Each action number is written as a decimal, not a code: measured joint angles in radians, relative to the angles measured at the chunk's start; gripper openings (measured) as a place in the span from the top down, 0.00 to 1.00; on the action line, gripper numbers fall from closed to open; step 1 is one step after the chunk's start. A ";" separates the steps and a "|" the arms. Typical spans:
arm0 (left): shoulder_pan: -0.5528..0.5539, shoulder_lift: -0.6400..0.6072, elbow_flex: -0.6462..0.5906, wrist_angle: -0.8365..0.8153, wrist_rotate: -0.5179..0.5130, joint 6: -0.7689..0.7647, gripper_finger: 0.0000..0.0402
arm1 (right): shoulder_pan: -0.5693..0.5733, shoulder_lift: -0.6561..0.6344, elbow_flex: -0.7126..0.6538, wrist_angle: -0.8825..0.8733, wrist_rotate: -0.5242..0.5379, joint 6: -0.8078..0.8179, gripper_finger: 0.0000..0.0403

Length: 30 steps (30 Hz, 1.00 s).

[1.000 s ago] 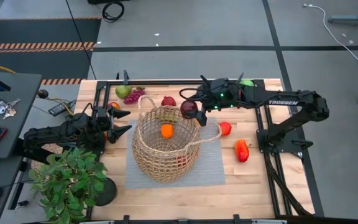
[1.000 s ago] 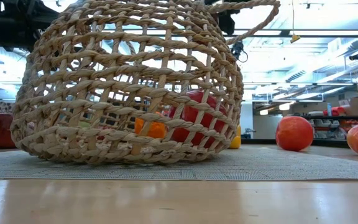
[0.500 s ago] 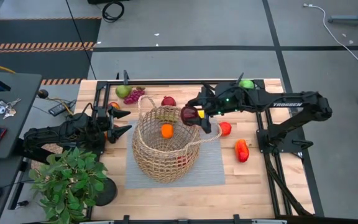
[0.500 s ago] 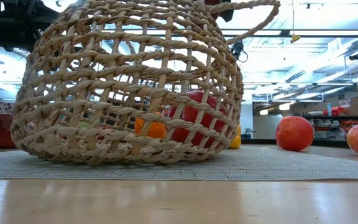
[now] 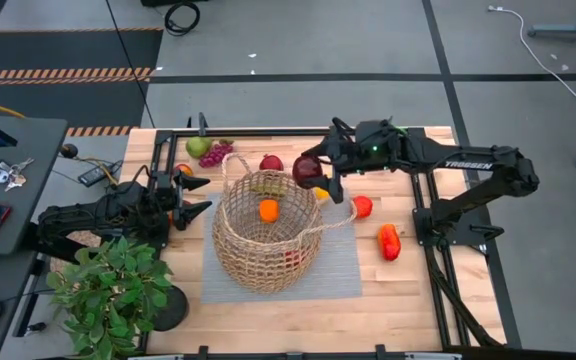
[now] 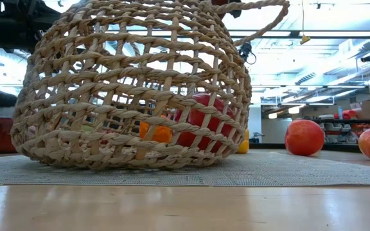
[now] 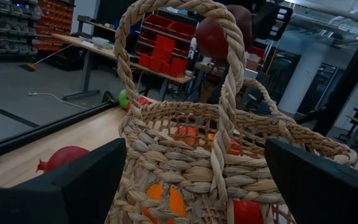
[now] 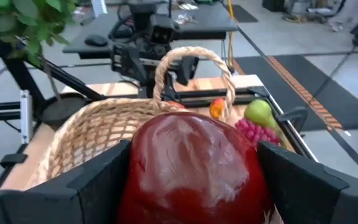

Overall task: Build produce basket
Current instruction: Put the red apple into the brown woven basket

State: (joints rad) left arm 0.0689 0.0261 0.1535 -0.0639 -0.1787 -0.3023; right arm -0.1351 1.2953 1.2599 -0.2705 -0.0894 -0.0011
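The tan wicker basket (image 5: 265, 235) stands on a grey mat (image 5: 343, 268) at the table's middle. It holds an orange fruit (image 5: 268, 210), a yellow-green piece (image 5: 263, 183) and a red piece (image 6: 201, 125). My right gripper (image 5: 313, 172) is shut on a dark maroon fruit (image 8: 191, 162) above the basket's far right rim. My left gripper (image 5: 200, 196) waits open at the table's left, level, facing the basket's handle (image 7: 229, 93). A green pear (image 5: 198, 147), a purple grape bunch (image 5: 216, 154) and a red fruit (image 5: 271, 162) lie beyond the basket. My right gripper pinches the maroon fruit by its two opposite sides (image 8: 132, 177) between the two fingers (image 8: 98, 180). The fingers come from the table's right, nearly level and slanting a little down. The fruit is lifted clear, above the basket's rim.
On the bare wood to the right of the basket lie a red fruit (image 5: 362, 206), a red-orange piece (image 5: 389, 241) and a small yellow piece (image 5: 321, 193). A green fruit (image 5: 398, 132) sits at the far right edge. A leafy potted plant (image 5: 108, 290) stands at the near left corner.
My right gripper has risen a little with the maroon fruit and rolled about its own pointing line. It has stayed shut on the fruit over the basket's far right rim. The basket and its contents have not moved.
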 joint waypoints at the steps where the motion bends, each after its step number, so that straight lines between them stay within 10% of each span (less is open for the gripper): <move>1: 0.000 0.000 0.000 0.000 0.000 0.000 0.03 | -0.005 -0.004 0.001 0.002 -0.014 -0.002 0.15; 30: 0.000 0.000 0.000 0.000 0.001 0.000 0.03 | 0.048 0.059 0.001 0.075 -0.071 -0.073 0.15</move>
State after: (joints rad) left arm 0.0691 0.0261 0.1535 -0.0637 -0.1782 -0.3019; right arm -0.0867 1.3545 1.2606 -0.1954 -0.1608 -0.0746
